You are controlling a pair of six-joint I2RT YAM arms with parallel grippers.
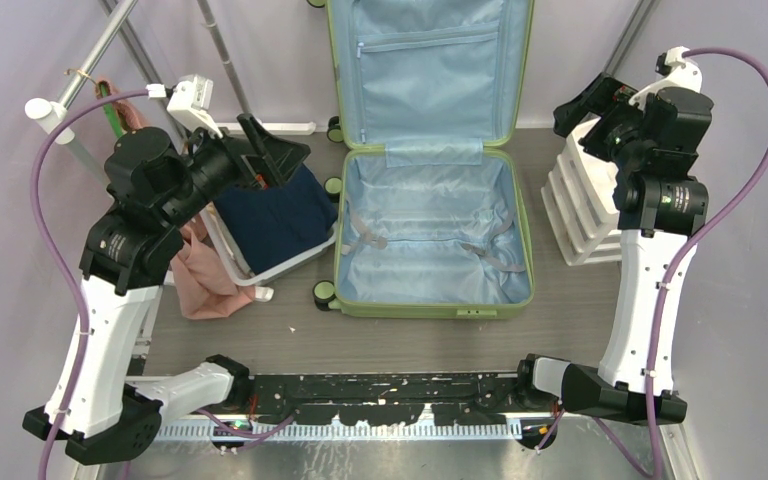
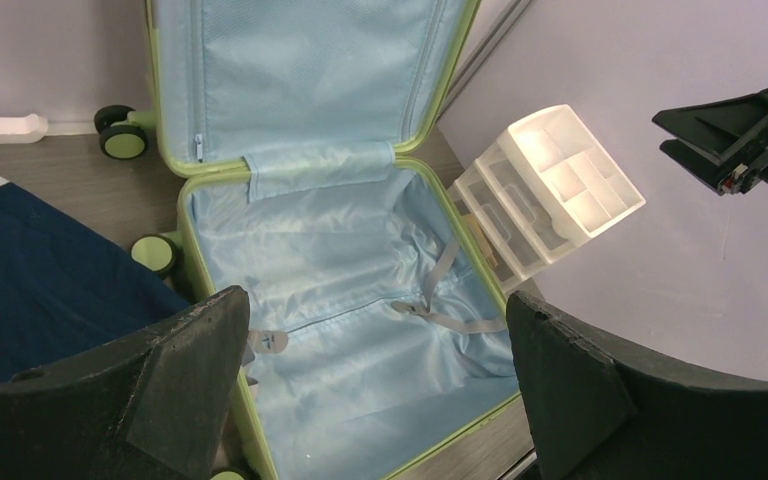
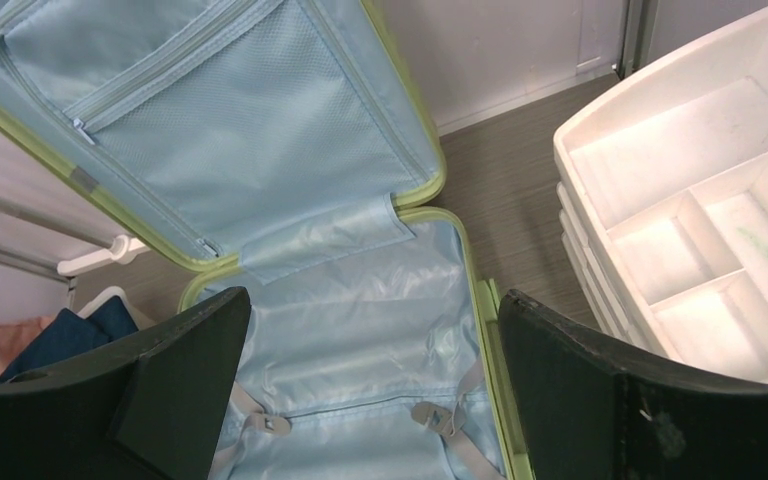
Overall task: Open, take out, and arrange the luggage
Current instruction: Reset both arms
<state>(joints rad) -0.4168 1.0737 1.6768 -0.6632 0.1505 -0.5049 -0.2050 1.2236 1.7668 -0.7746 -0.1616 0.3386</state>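
The luggage (image 1: pixel 430 225) lies open on the table (image 1: pixel 550 320), lid propped up at the back and both halves bare, so opening and emptying look done to me; my left gripper (image 2: pixel 372 315) and right gripper (image 3: pixel 372 300) gape empty, and only arranging may be left.

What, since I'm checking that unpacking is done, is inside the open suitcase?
Inside the suitcase, only pale blue lining and loose grey straps show. The zipped pocket in the lid hides whatever it may hold.
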